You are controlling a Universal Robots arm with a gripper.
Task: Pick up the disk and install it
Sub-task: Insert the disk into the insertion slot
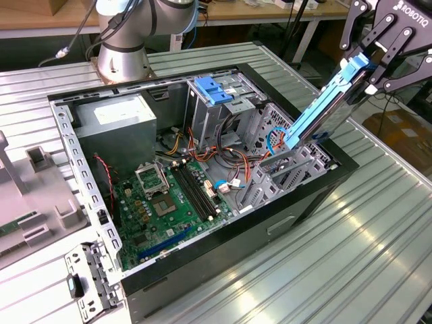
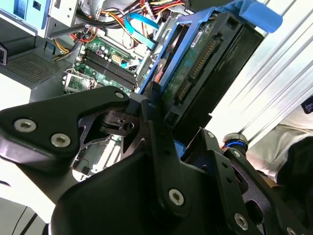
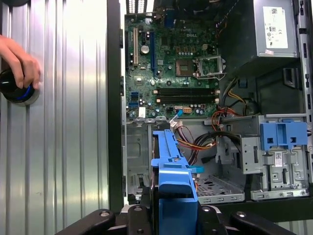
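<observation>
In the exterior view, you had the gripper (image 1: 365,67) at the upper right of the frame. Its fingers were clamped on the top end of the disk (image 1: 322,111) — lifted, steeply tilted, lower end down at the drive cage (image 1: 283,177) inside the open computer case (image 1: 297,219). In the second wrist view, the fingers (image 2: 156,142) pinched the blue carrier's edge. In the first wrist view, the disk pointed into the cage — pickup looked done, seating not yet. A hand (image 3: 19,61) held a black object.

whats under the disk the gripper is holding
Below the tilted disk, shut in the gripper, lies the metal drive bay, with loose cables beside it. The part of the bay straight under the disk is covered.
</observation>
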